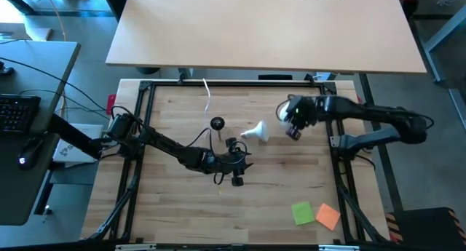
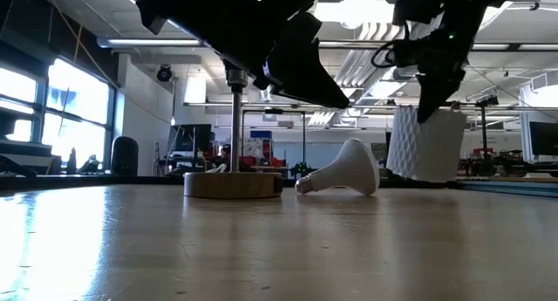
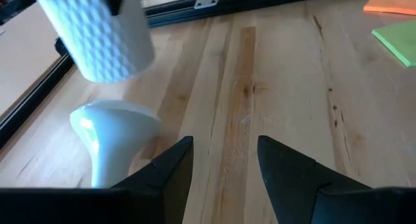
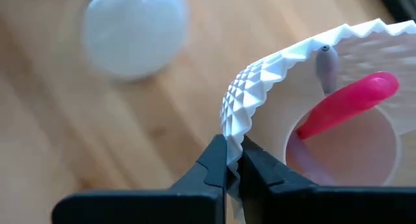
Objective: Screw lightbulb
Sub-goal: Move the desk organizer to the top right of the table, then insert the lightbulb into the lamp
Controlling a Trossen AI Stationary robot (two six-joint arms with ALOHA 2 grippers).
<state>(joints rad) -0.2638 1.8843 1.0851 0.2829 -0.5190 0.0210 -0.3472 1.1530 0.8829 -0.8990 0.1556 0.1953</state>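
Two grippers are at work: the right gripper [image 4: 234, 160] pinches the rim of a white cup [image 4: 338, 113], holding it clear of the table [image 1: 291, 178] toward the right edge. Near the middle the bulb [image 1: 256, 132] lies on its side, between cup and lamp base [image 2: 232, 184]. Left gripper [image 3: 224, 160] hangs unclenched just beside the bulb, holding nothing.

A: Looked like a robotics lab, not anyone's home. The butcher-block table [image 1: 277, 185] sat in a black metal frame [image 1: 142, 134].

B: Agreed, the low view showed exposed ceiling ducts [image 2: 157, 44], strip lights and equipment benches behind.
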